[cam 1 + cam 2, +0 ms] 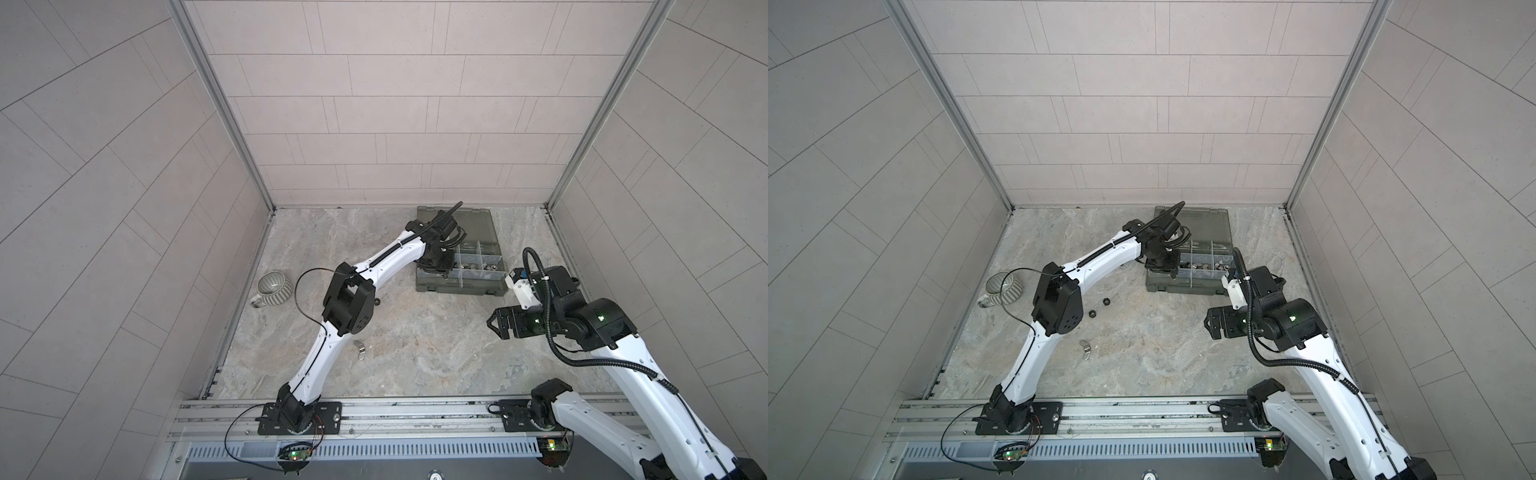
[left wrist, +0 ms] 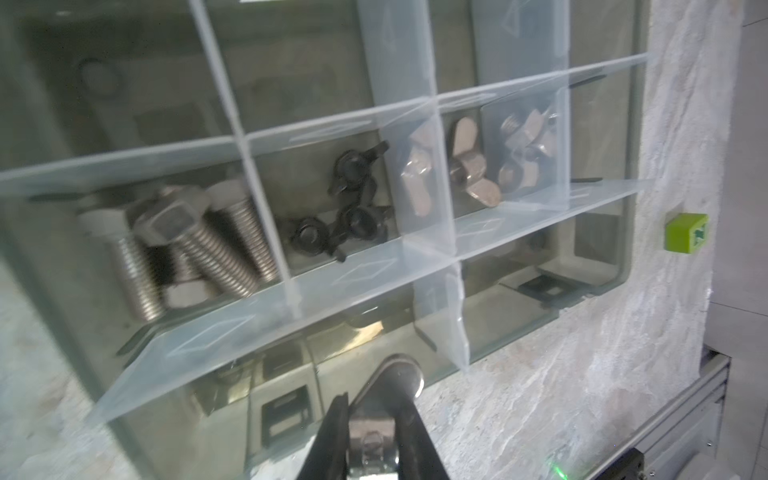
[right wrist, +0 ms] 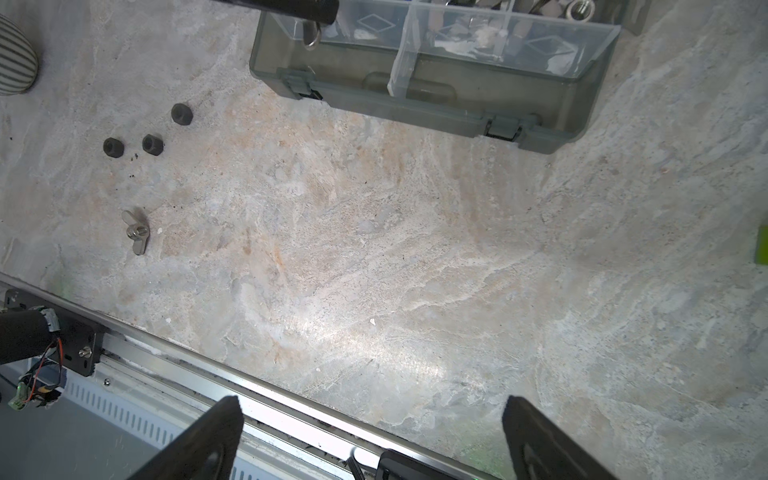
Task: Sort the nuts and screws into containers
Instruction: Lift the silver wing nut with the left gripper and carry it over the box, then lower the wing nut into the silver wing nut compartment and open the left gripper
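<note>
Left gripper (image 2: 374, 419) clenched on a silver wing nut (image 2: 397, 376) at the front edge of the box (image 2: 623, 257). Compartments beyond hold screws (image 2: 195, 245), black wing nuts (image 2: 345, 208) and silver wing nuts (image 2: 465, 166). Right gripper (image 3: 372, 402) released, above the worktop (image 3: 374, 249).

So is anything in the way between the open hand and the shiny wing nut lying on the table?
Nothing visible is. Only bare table lies between the right hand and the silver wing nut. The three black nuts lie off to one side of that path.
</note>
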Motion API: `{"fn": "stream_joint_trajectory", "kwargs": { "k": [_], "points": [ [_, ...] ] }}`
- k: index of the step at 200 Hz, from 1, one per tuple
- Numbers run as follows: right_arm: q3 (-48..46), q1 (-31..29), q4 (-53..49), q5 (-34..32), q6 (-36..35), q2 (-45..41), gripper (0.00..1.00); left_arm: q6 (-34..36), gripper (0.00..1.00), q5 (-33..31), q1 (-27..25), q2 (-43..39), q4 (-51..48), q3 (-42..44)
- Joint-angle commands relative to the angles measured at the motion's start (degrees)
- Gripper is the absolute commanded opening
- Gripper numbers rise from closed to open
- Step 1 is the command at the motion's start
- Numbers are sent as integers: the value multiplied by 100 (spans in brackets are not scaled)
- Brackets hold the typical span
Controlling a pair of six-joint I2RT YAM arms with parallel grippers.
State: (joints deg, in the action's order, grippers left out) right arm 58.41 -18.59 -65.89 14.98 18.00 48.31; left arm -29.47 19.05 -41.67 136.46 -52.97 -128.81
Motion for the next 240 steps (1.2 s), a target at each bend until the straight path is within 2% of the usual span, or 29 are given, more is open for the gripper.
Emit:
{"fn": "stream_joint_trajectory", "kwargs": {
  "k": [1,91,130,194,208,240],
  "points": [
    [167,48,-231,-219,-10,3,99,59,14,457,-27,238,116,-435],
    [442,152,-425,-580,-42,274,99,-691,16,1152,-30,781,1952,-749],
    [564,232,-469,-670,-33,362,99,-892,16,1342,-30,1244,2036,-1235],
    [665,362,-480,-744,-60,442,99,-908,20,1374,36,1381,2082,-1251],
    [675,382,-478,-746,-74,471,99,-936,26,1399,48,1396,2123,-1253],
    [689,407,-469,-739,-95,520,99,-940,56,1430,40,1410,2133,-1330]
  ]
}}
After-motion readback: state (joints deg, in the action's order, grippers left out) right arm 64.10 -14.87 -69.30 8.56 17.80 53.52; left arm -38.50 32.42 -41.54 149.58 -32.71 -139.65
